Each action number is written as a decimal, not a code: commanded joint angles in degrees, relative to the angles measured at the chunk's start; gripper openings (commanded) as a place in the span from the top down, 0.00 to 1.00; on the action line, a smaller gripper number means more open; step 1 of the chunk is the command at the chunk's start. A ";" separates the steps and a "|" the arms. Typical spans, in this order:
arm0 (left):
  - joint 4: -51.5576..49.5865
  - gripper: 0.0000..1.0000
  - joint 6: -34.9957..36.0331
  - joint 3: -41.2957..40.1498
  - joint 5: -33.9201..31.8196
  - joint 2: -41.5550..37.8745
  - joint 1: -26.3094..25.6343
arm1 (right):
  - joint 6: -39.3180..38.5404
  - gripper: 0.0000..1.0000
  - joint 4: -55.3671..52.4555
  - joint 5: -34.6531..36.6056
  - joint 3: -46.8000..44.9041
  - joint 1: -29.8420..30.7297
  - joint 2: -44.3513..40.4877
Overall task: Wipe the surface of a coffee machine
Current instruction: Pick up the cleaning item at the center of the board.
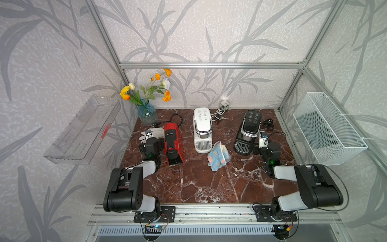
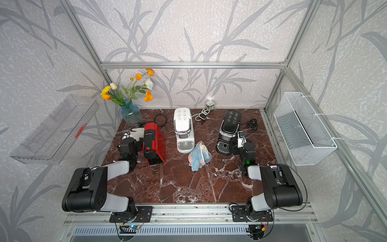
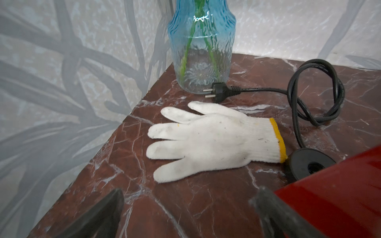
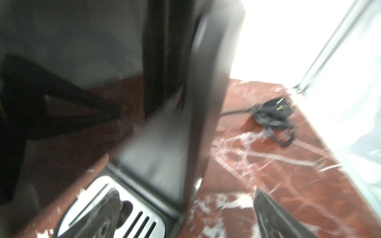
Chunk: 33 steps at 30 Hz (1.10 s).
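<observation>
Coffee machines line the table (image 1: 199, 184) in both top views: red machine (image 1: 172, 142) at 9 o'clock, white machine (image 1: 202, 130) central, black machine (image 1: 248, 132) at 3 o'clock; cloth (image 1: 218, 156) at the white machine's 5 o'clock. Left wrist view: left gripper (image 3: 185, 216) fingers (image 3: 99, 218) apart, empty, facing a glove (image 3: 210, 140). Right wrist view, blurred: right gripper (image 4: 185, 216) fingers (image 4: 274, 218) apart, empty, astride the black machine's corner.
</observation>
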 commanded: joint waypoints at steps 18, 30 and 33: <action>-55.08 0.00 -23.73 15.63 5.55 -33.87 0.86 | 27.53 0.01 -54.09 -28.68 15.24 0.17 -29.14; -73.61 0.00 -12.31 20.43 17.47 -33.42 0.79 | 21.60 0.01 -76.74 -20.45 14.36 22.58 -42.86; -73.25 0.00 -11.73 19.02 17.55 -34.33 0.82 | 23.89 0.01 -72.23 -14.27 13.81 31.15 -39.59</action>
